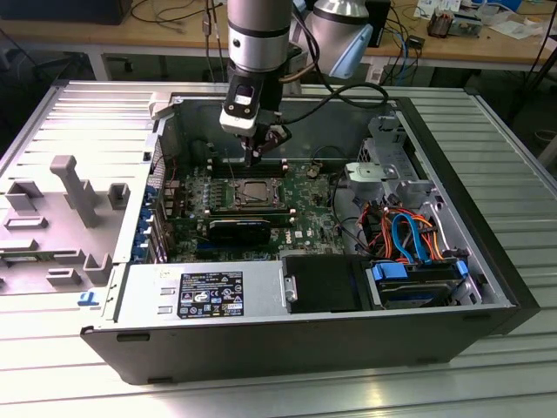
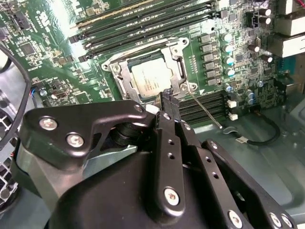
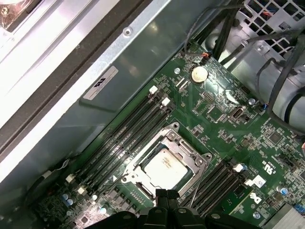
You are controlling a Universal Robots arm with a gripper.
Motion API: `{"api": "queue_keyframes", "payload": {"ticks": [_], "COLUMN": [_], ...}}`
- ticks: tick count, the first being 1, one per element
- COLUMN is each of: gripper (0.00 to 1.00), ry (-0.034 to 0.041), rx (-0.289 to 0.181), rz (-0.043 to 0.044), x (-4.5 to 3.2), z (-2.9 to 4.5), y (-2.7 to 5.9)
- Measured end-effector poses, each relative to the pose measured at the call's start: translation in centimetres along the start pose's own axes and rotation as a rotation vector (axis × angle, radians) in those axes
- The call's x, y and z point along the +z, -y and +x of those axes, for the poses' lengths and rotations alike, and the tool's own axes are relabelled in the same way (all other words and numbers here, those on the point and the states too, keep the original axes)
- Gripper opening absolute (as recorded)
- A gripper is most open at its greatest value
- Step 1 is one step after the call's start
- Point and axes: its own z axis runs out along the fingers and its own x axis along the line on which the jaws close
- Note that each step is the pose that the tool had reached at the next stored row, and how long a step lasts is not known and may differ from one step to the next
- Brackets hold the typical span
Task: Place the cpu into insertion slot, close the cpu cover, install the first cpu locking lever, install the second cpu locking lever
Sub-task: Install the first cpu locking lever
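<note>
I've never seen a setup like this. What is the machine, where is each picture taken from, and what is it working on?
It is one robot arm that reaches into an open computer case lying on a metal table. The exterior view comes from a camera off the arm. Both wrist views come from cameras riding on the arm, which look at the green motherboard. There the cpu, a silver square chip, lies under the cpu cover, a metal frame laid over it. The pincer-like end effector is shut, with nothing visibly held, beside the cover and a thin lever.

One cpu (and one cover)
</note>
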Motion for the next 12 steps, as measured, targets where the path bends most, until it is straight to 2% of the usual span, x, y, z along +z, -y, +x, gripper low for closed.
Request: {"api": "queue_keyframes", "payload": {"ticks": [1, 2, 6, 8, 12], "gripper": [0.11, 0.11, 0.11, 0.11, 0.11], "ry": [0.0001, 0.0001, 0.0003, 0.0005, 0.0005], "rx": [-0.008, -0.041, -0.116, -0.169, -0.179], "rz": [0.0004, 0.001, 0.0029, 0.0043, 0.0044], "x": [0.0, 0.05, 0.13, 0.18, 0.25], "z": [0.01, 0.01, 0.02, 0.03, 0.52], "y": [0.01, 0.02, 0.02, 0.04, 0.54]}}
